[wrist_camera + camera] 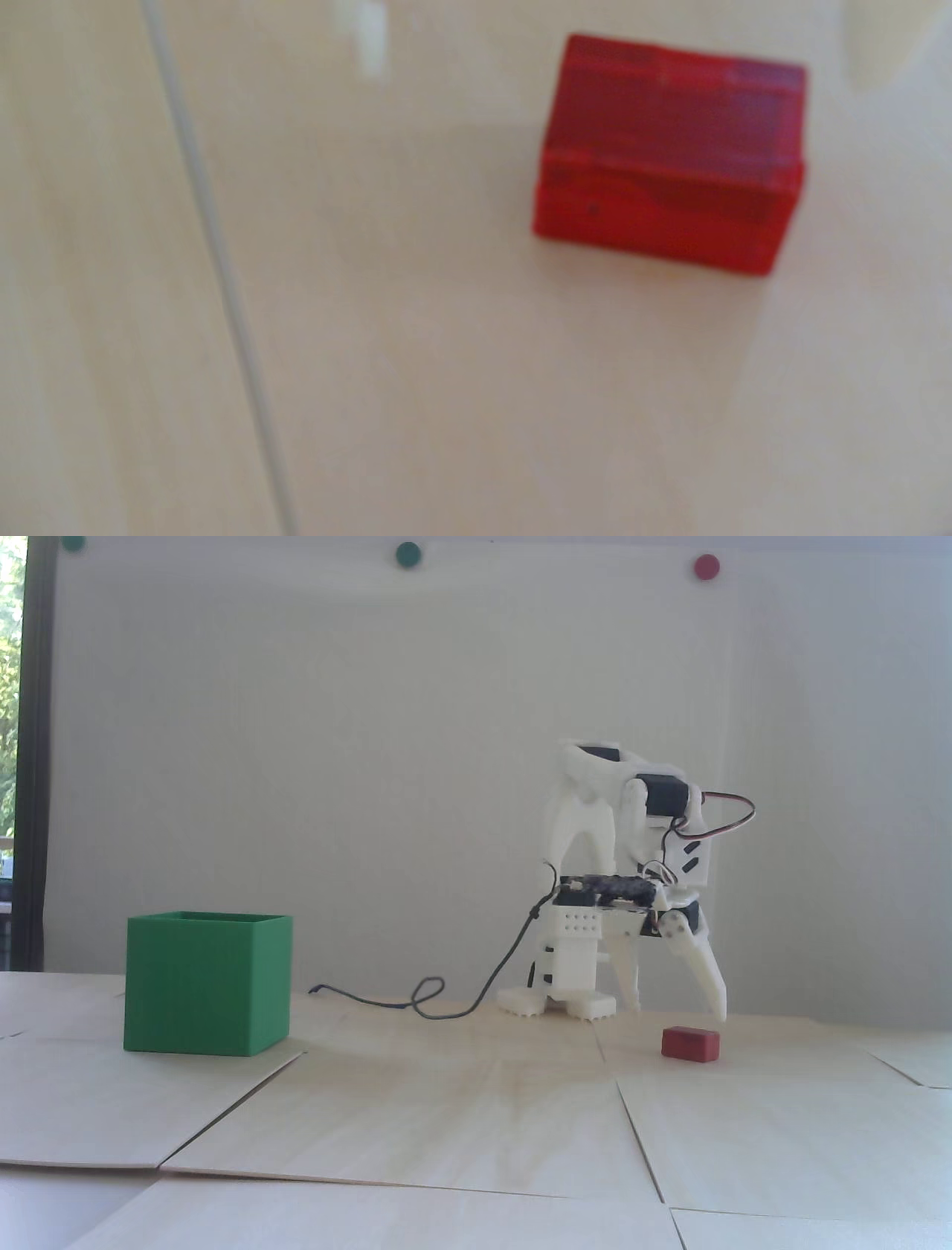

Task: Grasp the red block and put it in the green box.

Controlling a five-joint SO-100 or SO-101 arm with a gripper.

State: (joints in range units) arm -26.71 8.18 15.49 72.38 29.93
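Wood panels, pale and laid edge to edge, are seen covering the table in the fixed view, with thin seams running between them; one such seam is shown as a grey line down the left part of the blurred wrist view. Behind the table a plain white wall is seen, on which two green dots and one red dot are fixed near the top edge. The white arm is folded low over its base right of centre, and a thin dark cable is trailed from it across the panels towards the left. The green box is stood upright with its open top upward on the left of the fixed view, well apart from the arm. The gripper is pointed downward at the right side of the arm, its two fingers spread widely apart and nothing held between them; the fingertips are placed just above the panels. The red block is laid flat on the wood, just in front of and below the right-hand fingertip, untouched as far as can be told. In the wrist view the red block is shown at upper right.
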